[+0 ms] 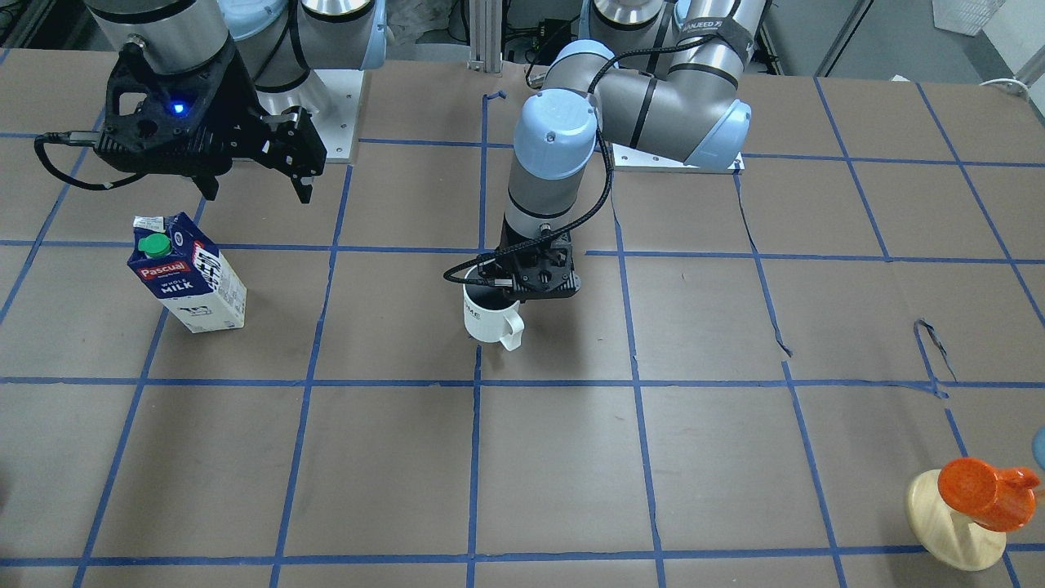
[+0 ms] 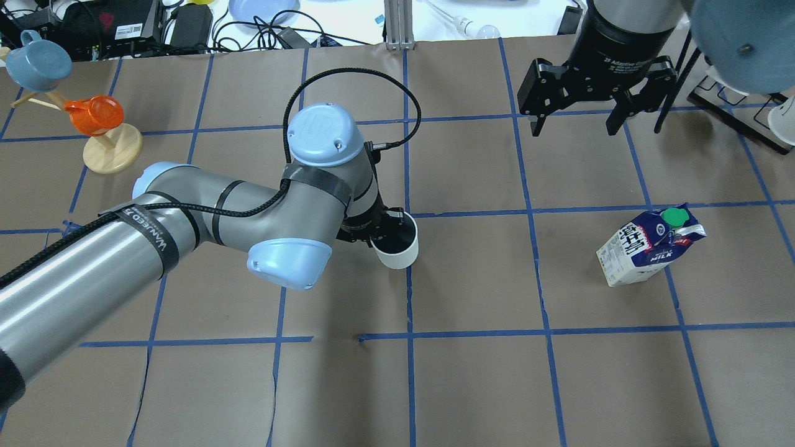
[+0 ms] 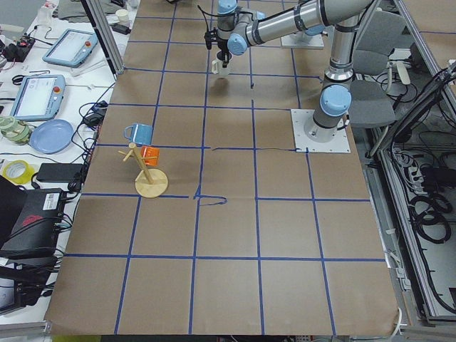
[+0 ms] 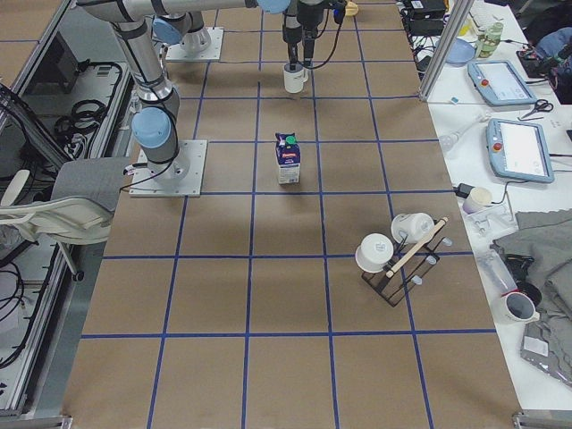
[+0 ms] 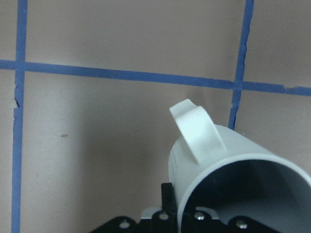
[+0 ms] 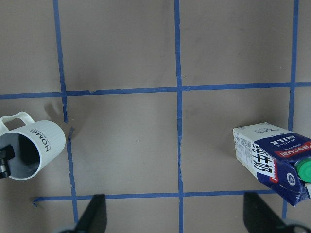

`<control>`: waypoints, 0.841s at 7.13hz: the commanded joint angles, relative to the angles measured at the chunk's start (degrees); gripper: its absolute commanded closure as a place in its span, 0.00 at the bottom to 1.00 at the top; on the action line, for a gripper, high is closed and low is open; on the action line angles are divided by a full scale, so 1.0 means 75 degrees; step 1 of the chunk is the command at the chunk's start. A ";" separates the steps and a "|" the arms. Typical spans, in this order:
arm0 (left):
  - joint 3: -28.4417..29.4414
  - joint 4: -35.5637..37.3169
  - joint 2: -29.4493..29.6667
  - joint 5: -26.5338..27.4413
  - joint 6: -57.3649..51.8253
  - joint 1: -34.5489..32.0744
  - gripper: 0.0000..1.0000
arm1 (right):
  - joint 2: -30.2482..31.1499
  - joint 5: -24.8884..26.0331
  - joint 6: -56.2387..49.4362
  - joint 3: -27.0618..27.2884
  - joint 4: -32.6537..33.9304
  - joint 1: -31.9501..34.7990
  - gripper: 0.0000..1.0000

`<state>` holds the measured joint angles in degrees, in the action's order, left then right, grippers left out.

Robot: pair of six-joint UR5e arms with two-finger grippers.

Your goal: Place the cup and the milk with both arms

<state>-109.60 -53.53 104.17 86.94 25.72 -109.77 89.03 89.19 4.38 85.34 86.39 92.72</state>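
The cup [image 1: 490, 321] is pinched at its rim by the left gripper [image 1: 516, 296] — the right gripper [image 2: 574, 127] is held spread, apart from the milk [image 2: 646, 248].

The brown-papered bench [image 1: 392, 474], gridded with blue tape [image 1: 473, 457], is carrying the milk [image 1: 187, 273], upright, and a wooden stand [image 1: 947, 531] near one corner.

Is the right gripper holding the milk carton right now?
No, the right gripper hangs open in the air, well apart from the milk carton, which stands by itself.
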 commanded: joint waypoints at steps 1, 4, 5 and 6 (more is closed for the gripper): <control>0.0001 0.0446 0.0266 -0.0037 0.0040 -0.0071 0.93 | 0.0000 0.0003 -0.0010 0.0000 0.0001 -0.0011 0.00; 0.0024 0.0446 0.0384 0.0044 -0.0019 -0.0083 0.48 | -0.0035 0.0026 -0.0138 0.0023 0.0047 -0.0069 0.00; 0.0291 0.0516 0.0280 0.0033 -0.0019 -0.0083 0.35 | -0.0093 0.0038 -0.0429 0.0035 0.0105 -0.0221 0.00; 0.0653 0.0238 0.0081 0.0056 -0.0100 0.0045 0.19 | -0.0094 0.0073 -0.0861 0.0070 0.0071 -0.0640 0.00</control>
<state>-107.36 -50.38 106.13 87.24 25.42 -110.13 88.51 89.49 1.12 85.63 86.95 90.68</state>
